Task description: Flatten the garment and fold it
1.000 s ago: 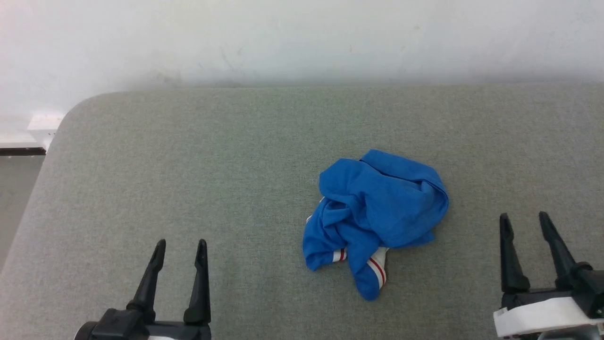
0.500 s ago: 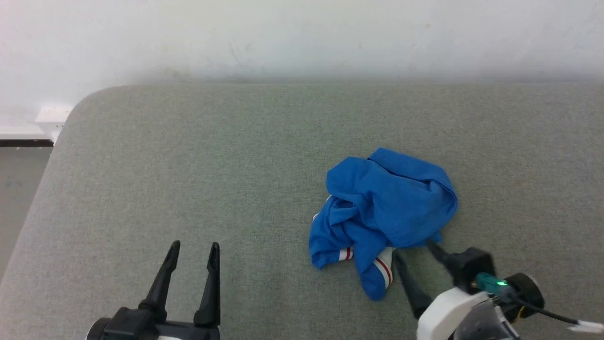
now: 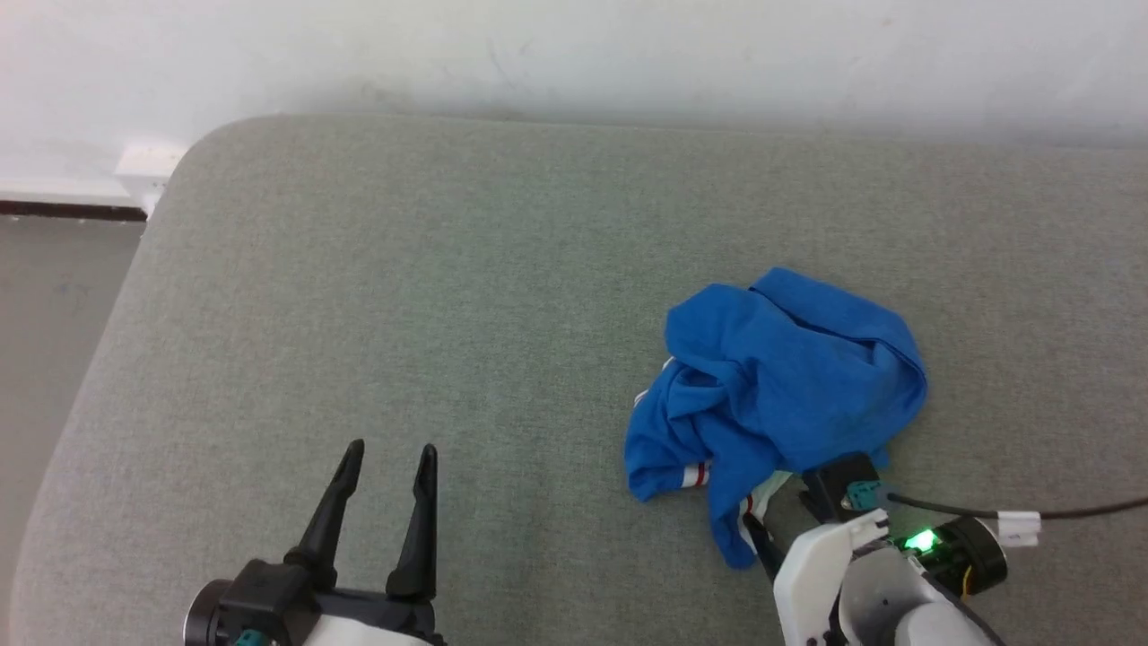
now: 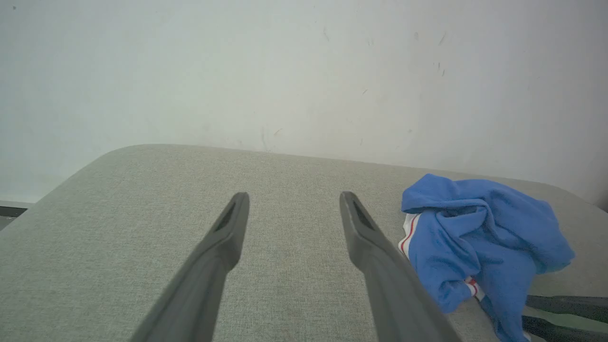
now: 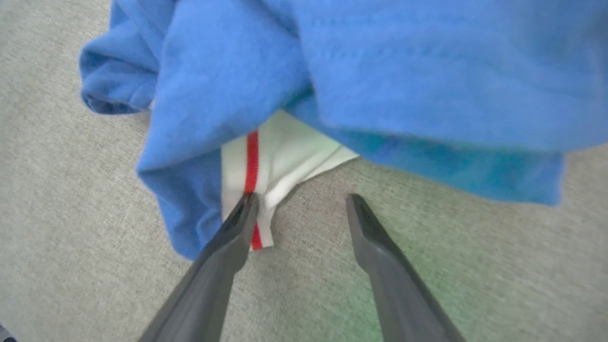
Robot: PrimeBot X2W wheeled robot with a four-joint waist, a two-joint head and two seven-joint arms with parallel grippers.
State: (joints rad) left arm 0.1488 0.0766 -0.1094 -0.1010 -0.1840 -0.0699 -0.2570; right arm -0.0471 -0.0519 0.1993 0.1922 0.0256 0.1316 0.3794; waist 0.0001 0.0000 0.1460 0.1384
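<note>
The right gripper (image 5: 300, 204) has swung in to the near edge of the garment (image 3: 789, 377), jaws wide and empty. The garment lies crumpled right of centre on the table (image 3: 404, 269). The left gripper (image 3: 387, 453) is wide too. The cloth looks light and limp, so it is likely best pinched at the white sleeve hem (image 5: 285, 152), which is clear in the right wrist view and half-hidden in the head view.

A bare lab-like room: grey fabric-topped table (image 3: 448, 314) against scuffed white wall (image 3: 574, 45).
</note>
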